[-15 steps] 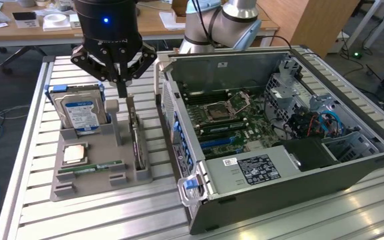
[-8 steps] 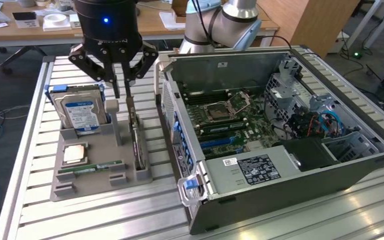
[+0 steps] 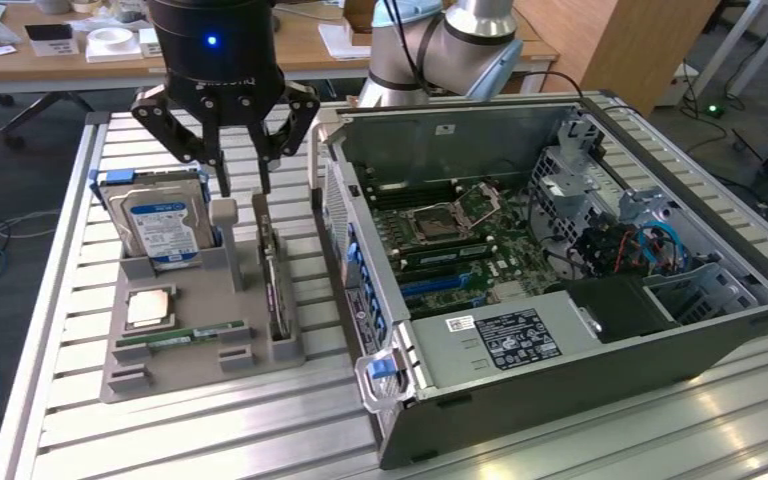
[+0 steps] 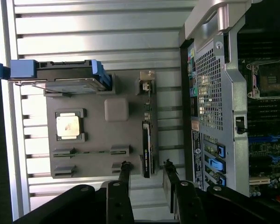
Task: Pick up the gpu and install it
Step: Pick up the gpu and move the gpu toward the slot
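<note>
Both jaws stand wide; the gripper (image 3: 243, 187) hovers over the upright gpu (image 3: 273, 285) on the exterior view's left.

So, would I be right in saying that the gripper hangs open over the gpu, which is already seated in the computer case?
Not quite. The gpu is not seated in the computer case. It stands on edge in the grey holder beside the case, as the exterior view shows. The rest holds: the gripper does hang open over it.
</note>
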Robot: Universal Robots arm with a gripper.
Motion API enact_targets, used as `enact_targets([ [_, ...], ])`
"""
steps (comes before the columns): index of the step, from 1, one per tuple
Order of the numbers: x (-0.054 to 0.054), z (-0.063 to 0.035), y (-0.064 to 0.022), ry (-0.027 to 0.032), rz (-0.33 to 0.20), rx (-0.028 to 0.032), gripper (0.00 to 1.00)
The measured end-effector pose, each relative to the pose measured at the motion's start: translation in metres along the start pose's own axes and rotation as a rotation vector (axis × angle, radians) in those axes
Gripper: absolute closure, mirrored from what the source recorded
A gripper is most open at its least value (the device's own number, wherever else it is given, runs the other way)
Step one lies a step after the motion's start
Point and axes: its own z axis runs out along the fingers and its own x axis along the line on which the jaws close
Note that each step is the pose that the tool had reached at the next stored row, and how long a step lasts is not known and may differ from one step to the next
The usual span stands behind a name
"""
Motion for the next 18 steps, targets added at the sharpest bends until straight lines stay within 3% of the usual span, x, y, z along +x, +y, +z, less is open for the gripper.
enact_targets([
  [4,0.000,0.0013,-0.0001,-0.0001,0.000,-0.0003,0.58],
  [12,0.000,0.0128,-0.0006,0.0001,0.000,-0.0013,0.58],
  [18,0.000,0.0137,-0.0006,0.0000,0.000,-0.0015,0.58],
])
